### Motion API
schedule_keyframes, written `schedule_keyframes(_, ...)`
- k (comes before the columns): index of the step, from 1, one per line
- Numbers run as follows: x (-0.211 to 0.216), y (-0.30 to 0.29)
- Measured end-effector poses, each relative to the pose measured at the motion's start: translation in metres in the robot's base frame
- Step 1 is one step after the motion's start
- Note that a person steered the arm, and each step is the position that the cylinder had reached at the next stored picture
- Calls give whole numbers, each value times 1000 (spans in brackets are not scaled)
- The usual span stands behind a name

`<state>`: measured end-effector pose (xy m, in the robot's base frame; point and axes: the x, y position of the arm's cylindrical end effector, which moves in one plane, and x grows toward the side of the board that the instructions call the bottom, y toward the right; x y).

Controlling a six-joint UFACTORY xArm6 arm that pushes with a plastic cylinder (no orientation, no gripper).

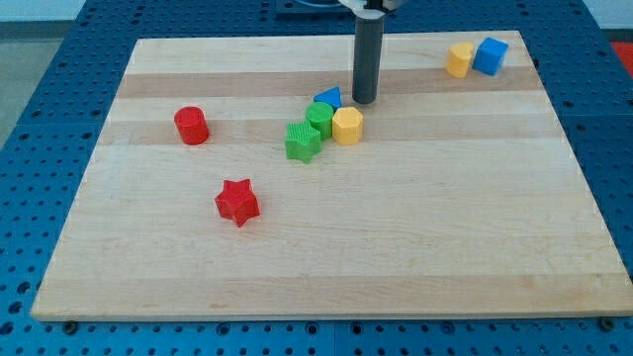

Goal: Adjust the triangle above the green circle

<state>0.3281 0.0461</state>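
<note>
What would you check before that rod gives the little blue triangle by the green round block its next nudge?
1. My tip shows clearly: ok.
2. My tip is at the right block: ok, it sits just to the view's right of the blue triangle.
3. Blue triangle lies toward the view's top from the green circle: ok, close against it.
4. Room to push without disturbing neighbours: not ok, the yellow block and green star crowd the circle.
5. My tip actually touches the triangle: cannot tell.
6. Triangle well inside the wooden board: ok.
</note>
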Motion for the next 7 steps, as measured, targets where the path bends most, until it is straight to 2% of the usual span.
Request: schedule_keyframes(7,0,-32)
